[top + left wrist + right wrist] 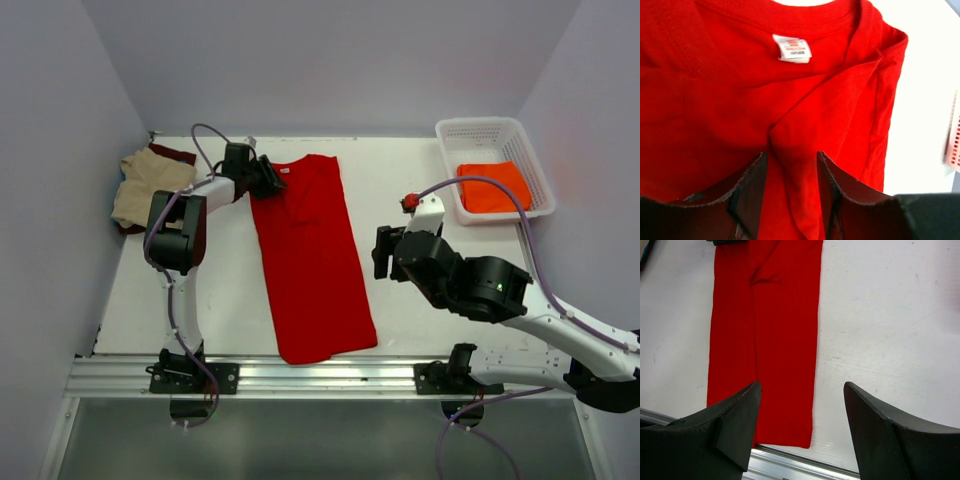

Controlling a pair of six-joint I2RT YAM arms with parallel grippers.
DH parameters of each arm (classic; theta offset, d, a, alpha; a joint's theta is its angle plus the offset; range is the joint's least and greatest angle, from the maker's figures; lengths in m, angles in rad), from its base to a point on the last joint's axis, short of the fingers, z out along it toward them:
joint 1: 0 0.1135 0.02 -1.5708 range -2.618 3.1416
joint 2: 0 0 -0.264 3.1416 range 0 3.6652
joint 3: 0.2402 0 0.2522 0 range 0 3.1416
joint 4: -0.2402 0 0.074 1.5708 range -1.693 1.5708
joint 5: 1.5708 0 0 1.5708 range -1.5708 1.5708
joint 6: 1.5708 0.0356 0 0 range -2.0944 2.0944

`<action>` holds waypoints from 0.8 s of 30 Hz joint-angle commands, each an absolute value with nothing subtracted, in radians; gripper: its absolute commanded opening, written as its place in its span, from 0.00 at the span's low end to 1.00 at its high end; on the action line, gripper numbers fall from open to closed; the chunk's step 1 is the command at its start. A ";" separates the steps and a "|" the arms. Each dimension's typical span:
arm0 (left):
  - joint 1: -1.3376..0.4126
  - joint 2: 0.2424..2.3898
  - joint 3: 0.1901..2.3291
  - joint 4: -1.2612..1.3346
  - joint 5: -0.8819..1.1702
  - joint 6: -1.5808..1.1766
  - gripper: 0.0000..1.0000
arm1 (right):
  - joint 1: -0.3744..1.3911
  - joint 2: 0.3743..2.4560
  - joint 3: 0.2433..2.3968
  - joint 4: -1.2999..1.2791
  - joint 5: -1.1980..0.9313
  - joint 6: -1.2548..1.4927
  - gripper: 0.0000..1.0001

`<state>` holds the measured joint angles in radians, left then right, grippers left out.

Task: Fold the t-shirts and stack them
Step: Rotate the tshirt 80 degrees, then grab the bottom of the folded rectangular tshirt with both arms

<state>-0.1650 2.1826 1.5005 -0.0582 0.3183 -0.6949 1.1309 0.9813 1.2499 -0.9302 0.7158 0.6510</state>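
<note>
Left gripper (265, 178) poised at the collar end of the red t-shirt (310, 260), just right of a tan t-shirt (150, 180) heaped on a dark maroon one (180, 153) in the table's (420, 170) far-left corner. Its jaws stand partly apart astride a raised crease below the white neck label (792, 48); whether they pinch the cloth cannot be told. The red tee lies mid-table as a long strip, sleeves turned in, its hem reaching the metal rail (300, 375) at the near edge. To its right the right gripper (382, 252) hovers over bare table with jaws wide and nothing between them. Farther right, an orange t-shirt (492, 187) sits folded in a white basket (480, 125). The likely hazard: a pull at the collar that catches only the top layer would open the lengthwise fold, and with the hem unheld the whole strip could drag askew or slip over the rail.
</note>
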 commanded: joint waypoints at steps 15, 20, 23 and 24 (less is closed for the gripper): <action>-0.186 2.171 1.448 0.247 0.531 -0.747 0.00 | 1.120 0.963 1.207 -0.917 0.761 0.681 0.00; -0.190 2.160 1.448 0.178 0.497 -0.718 0.00 | 1.121 0.956 1.201 -0.920 0.762 0.683 0.00; -0.190 2.137 1.457 0.057 0.381 -0.692 0.05 | 1.123 0.950 1.197 -0.919 0.762 0.686 0.19; -0.190 2.129 1.457 0.034 0.315 -0.690 0.09 | 1.121 0.950 1.195 -0.919 0.762 0.686 0.28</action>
<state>-0.1902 2.1872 1.4567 0.1265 0.4419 -0.7261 1.1248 0.9684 1.2011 -0.9283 0.7197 0.6720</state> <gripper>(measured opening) 0.069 0.220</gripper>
